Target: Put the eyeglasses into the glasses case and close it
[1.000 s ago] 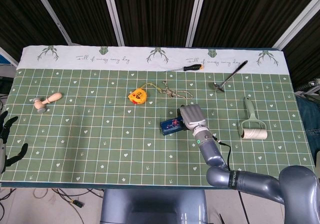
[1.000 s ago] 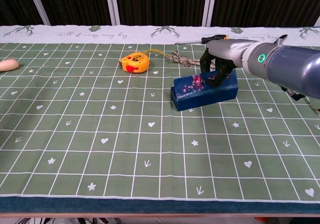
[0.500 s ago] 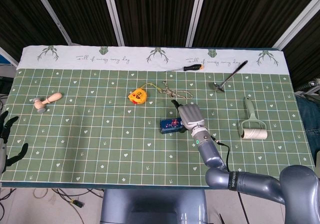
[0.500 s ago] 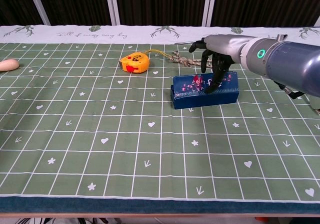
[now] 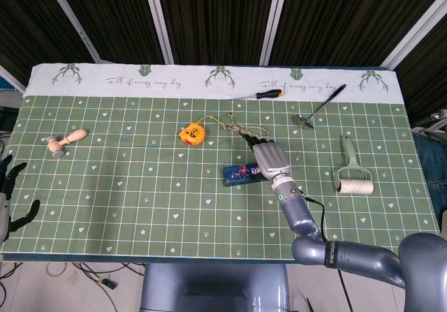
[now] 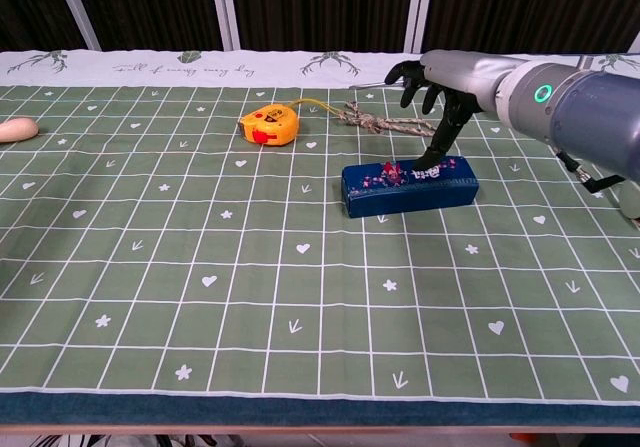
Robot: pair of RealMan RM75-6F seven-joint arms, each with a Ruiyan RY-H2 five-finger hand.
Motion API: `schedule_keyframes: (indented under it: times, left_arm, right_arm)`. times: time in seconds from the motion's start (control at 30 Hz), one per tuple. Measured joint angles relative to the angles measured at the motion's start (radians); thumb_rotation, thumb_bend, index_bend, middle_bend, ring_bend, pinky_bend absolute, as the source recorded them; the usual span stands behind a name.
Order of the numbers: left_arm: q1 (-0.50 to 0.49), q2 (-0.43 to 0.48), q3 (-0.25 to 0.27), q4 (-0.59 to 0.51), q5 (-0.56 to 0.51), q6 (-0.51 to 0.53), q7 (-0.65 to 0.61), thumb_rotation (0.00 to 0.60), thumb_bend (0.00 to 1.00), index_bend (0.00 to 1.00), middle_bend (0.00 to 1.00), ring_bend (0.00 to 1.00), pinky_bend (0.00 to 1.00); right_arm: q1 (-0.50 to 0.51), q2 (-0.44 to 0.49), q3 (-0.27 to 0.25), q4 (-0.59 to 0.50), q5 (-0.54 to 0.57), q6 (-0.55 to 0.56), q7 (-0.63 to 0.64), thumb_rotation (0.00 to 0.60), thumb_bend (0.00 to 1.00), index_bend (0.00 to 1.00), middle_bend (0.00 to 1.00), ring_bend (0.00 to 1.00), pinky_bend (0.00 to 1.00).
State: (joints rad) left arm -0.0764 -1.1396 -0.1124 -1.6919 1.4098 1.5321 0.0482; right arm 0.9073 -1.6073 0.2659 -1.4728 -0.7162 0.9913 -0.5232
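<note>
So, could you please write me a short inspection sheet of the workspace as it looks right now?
Surface: green grid-patterned tablecloth over the table.
Job's things: blue glasses case lies with its lid down; eyeglasses not visible.
Clutter: yellow tape measure, rope, screwdriver, spoon, lint roller, small wooden mallet.
Hands: right hand above the case, one fingertip on its lid, holding nothing; left hand at the table's left edge, fingers apart.
Cables: a black cable along the right arm.
Surroundings: dark slatted wall behind.
</note>
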Motion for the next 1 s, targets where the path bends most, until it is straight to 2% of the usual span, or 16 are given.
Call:
schedule_keyframes:
  times: [0.33, 0.5, 1.0]
  left_arm:
    - [0.001, 0.001, 0.000, 0.000, -0.001, 0.000, -0.003, 0.600, 0.31, 0.14, 0.00, 0.00, 0.00]
    - [0.000, 0.001, 0.000, 0.000, -0.001, -0.001, -0.003, 0.600, 0.31, 0.14, 0.00, 0.00, 0.00]
    - [-0.001, 0.005, -0.001, -0.009, -0.009, -0.007, 0.002, 0.600, 0.31, 0.15, 0.00, 0.00, 0.00]
  right_arm:
    - [-0.005, 0.016, -0.053, 0.019, 0.013, -0.050, -0.029, 0.600, 0.14, 0.27, 0.20, 0.23, 0.31]
    - [0.000, 0.014, -0.056, 0.040, 0.041, -0.068, -0.033, 0.600, 0.15, 0.31, 0.20, 0.23, 0.31]
    - [0.005, -0.016, -0.069, 0.129, 0.067, -0.107, -0.024, 0.600, 0.27, 0.39, 0.20, 0.23, 0.31]
